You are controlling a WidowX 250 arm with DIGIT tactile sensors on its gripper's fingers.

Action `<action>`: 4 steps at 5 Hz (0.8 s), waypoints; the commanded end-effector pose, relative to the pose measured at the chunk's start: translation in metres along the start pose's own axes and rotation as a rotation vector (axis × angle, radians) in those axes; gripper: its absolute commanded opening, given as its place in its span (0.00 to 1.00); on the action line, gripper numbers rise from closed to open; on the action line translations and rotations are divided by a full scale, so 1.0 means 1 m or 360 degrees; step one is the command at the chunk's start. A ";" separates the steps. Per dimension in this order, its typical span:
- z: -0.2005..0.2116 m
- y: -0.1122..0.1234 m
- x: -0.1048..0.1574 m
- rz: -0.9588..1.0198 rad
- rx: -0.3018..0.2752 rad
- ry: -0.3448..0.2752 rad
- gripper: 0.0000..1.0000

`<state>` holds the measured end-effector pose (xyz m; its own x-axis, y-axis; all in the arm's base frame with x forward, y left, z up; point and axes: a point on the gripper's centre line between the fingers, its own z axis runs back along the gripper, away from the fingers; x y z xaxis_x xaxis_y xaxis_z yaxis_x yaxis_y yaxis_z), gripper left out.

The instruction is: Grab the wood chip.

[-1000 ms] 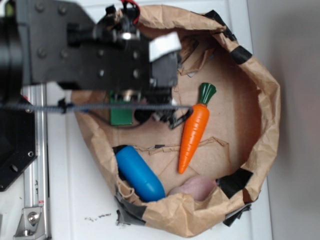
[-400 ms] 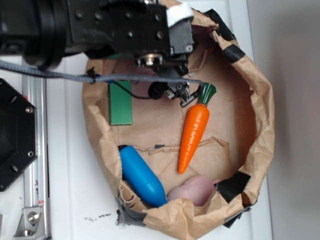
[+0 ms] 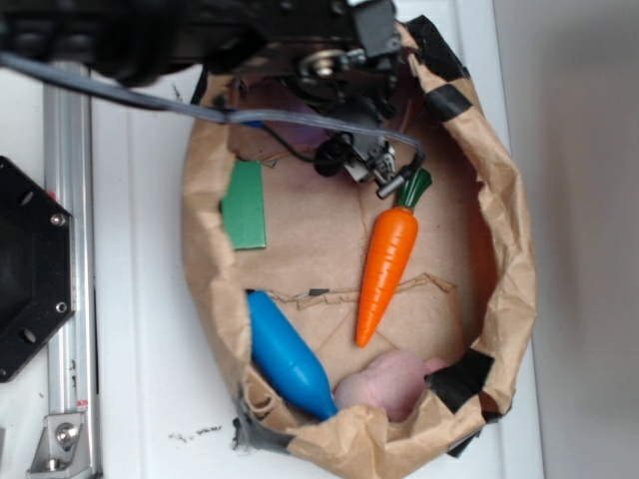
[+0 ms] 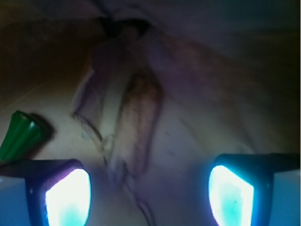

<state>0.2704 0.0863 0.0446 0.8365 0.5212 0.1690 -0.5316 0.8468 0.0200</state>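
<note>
On the white surface (image 3: 140, 399) sits a brown paper bag (image 3: 519, 249) with its rim rolled down, so the walls stay low and the hand can reach in from above. Nearest, against the near wall, a pale pink soft thing (image 3: 384, 381) lies touching a blue bullet-shaped toy (image 3: 285, 354) on its left. Both are well clear of the work.

Further in, a toy carrot (image 3: 387, 261) lies on the bag floor with its tip pointing near and its green top pointing far. To its left, by the left wall, a flat green block (image 3: 244, 205) lies apart from everything else.

Beyond these, the hand (image 3: 364, 165) hangs just beside the carrot's leafy end, which shows at the left edge of the wrist view (image 4: 21, 134). The hand (image 4: 148, 188) is spread wide, with its two lit tips far apart and nothing between them, probably so it can straddle the target.

The wood chip (image 4: 138, 113) appears to be the elongated brown piece ahead of the hand, lying among crumpled paper at the far end of the bag. The wrist view is dim and blurred, so this is a judgement. In the exterior view the arm hides that spot. The hand does not touch it yet.
</note>
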 end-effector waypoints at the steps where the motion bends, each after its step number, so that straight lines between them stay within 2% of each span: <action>1: -0.029 -0.017 0.030 -0.0034 0.0018 -0.0152 1.00; 3: -0.049 -0.028 0.031 -0.0046 0.0069 -0.0086 1.00; 4: -0.053 -0.029 0.027 -0.0037 0.0066 -0.0064 0.00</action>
<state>0.3213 0.0814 0.0105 0.8297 0.5025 0.2431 -0.5280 0.8478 0.0497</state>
